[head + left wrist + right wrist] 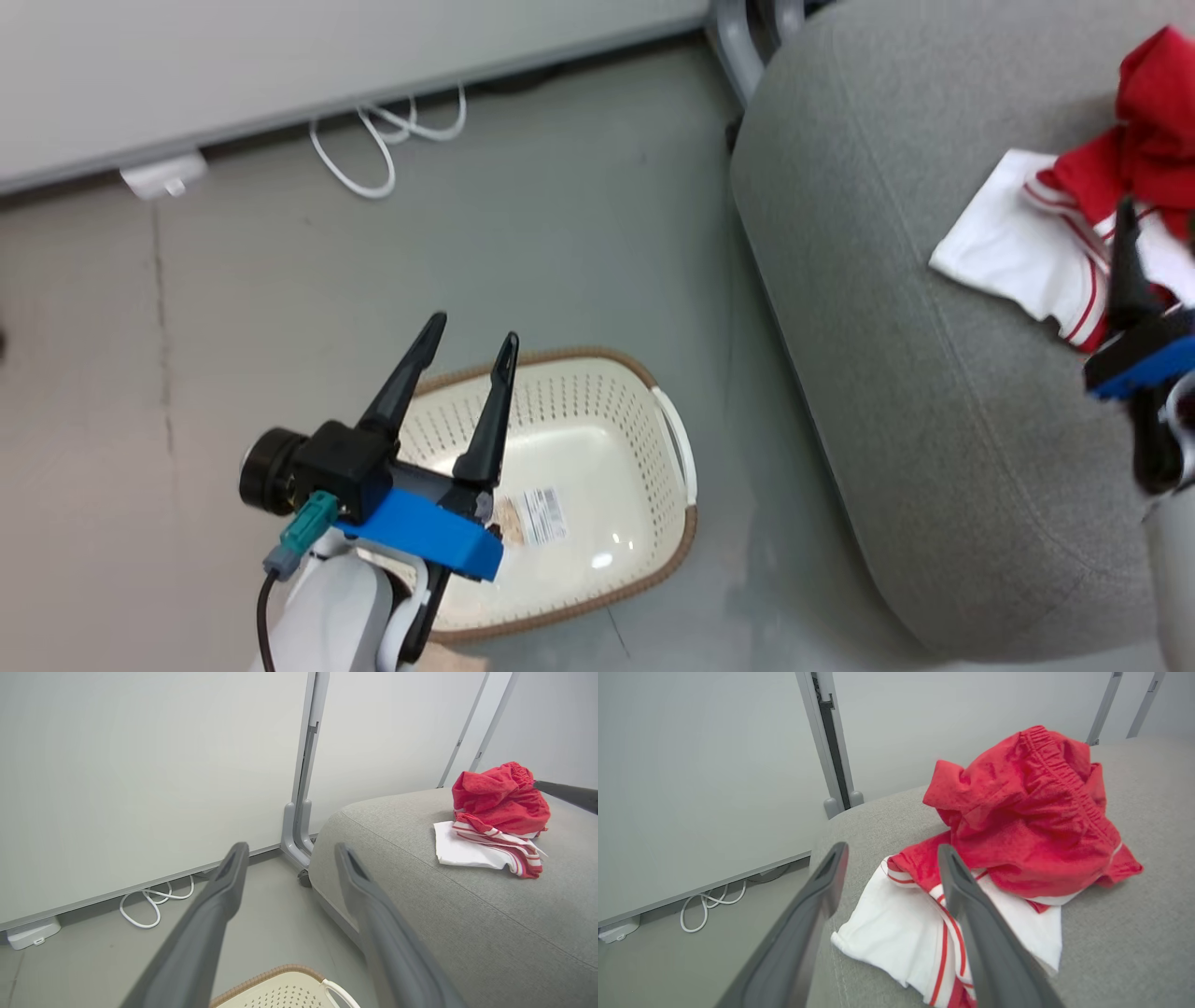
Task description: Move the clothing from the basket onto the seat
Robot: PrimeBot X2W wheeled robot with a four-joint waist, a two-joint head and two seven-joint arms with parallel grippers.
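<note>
Two garments on the seat

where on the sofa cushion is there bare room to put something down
Free: the wide grey stretch of the sofa cushion between the red-and-white garment and the cushion's rounded edge nearest the laundry basket. Crowded: the spot where the plain red garment is heaped on it, with the open right gripper close by.

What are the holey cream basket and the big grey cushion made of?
The cream perforated basket looks like moulded plastic: glossy floor, neat rows of holes, brown woven-look rim. The large grey rounded cushion looks fabric-upholstered: matt, finely woven, with a stitched seam.
</note>
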